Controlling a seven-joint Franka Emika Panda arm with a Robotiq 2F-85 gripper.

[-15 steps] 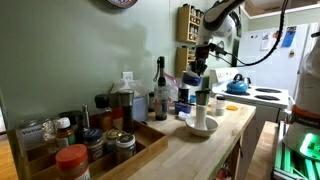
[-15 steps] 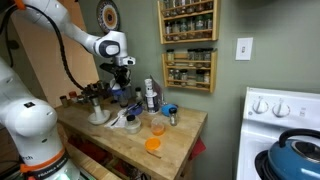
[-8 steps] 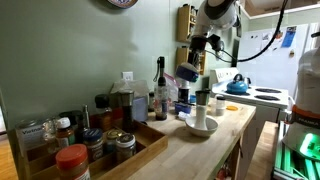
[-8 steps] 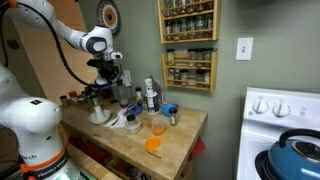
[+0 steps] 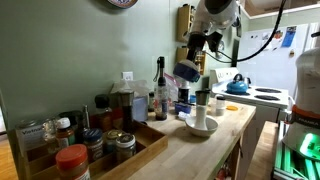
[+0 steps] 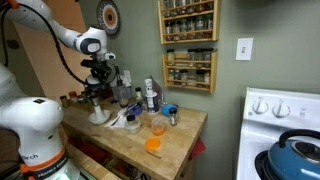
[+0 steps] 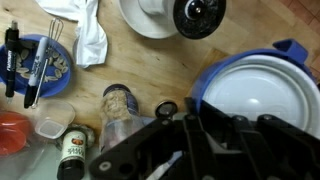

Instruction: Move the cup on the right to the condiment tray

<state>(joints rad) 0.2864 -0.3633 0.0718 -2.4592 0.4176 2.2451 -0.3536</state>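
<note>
Surface: wooden kitchen counter.
Pincer: gripper pinches the cup by its rim, aloft.
Bearing: condiment tray lies well apart, below the gripper, nearer this camera.

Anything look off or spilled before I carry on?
No spill shows. The cup looks tilted in the hand, above the counter. A white cloth lies crumpled beside the white bowl.
</note>
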